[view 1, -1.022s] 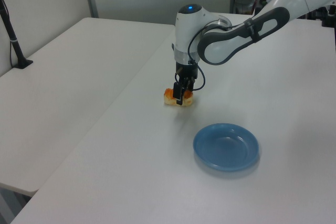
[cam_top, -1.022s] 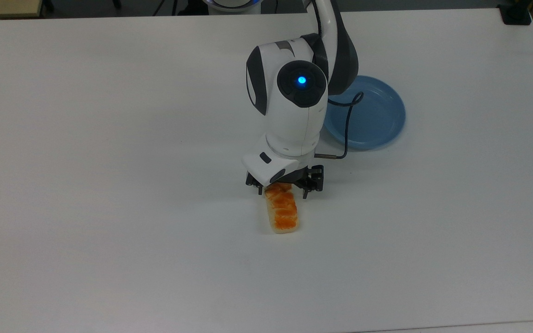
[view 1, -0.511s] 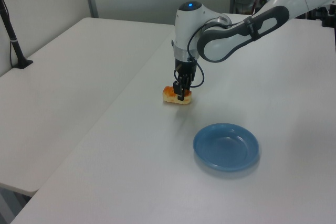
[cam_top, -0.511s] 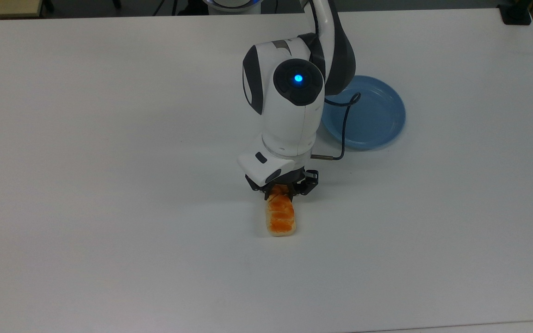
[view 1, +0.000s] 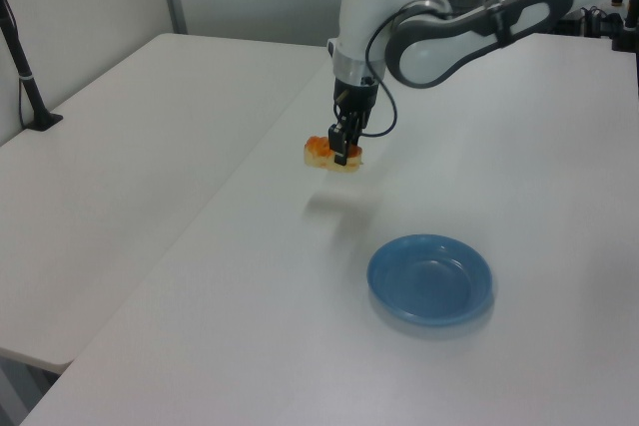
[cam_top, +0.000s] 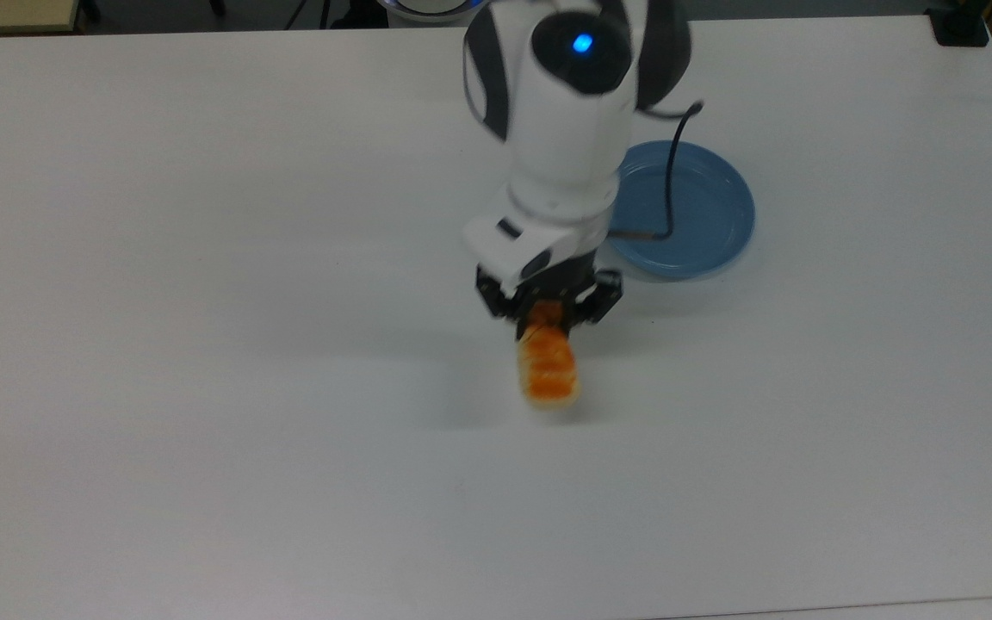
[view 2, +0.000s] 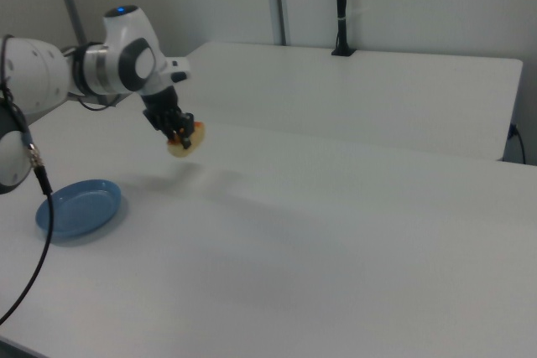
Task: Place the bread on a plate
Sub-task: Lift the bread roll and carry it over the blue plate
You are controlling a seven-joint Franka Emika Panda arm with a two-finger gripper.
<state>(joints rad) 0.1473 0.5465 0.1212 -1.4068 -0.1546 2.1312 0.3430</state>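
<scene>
The bread (cam_top: 549,368), a small loaf with an orange-brown bumpy top, hangs in the air above the white table. My gripper (cam_top: 547,317) is shut on one end of it. In the left view the bread (view 1: 319,151) sits well above its shadow, with the gripper (view 1: 342,154) clamped over it. The right view has the bread (view 2: 186,145) under the gripper (view 2: 179,132), lifted off the table. The light-blue plate (cam_top: 703,215) lies flat on the table, to the right of the gripper in the top view, and lies apart from the bread as the plate (view 1: 430,279) and the plate (view 2: 78,208).
The white table (cam_top: 203,344) is wide and bare around the bread. A black cable (cam_top: 672,164) from the arm hangs over the plate in the top view. A black post (view 1: 25,82) stands at the left view's left edge.
The gripper closed on the bread's end, then rose with it. The bread has left the table and moved slightly toward the plate.
</scene>
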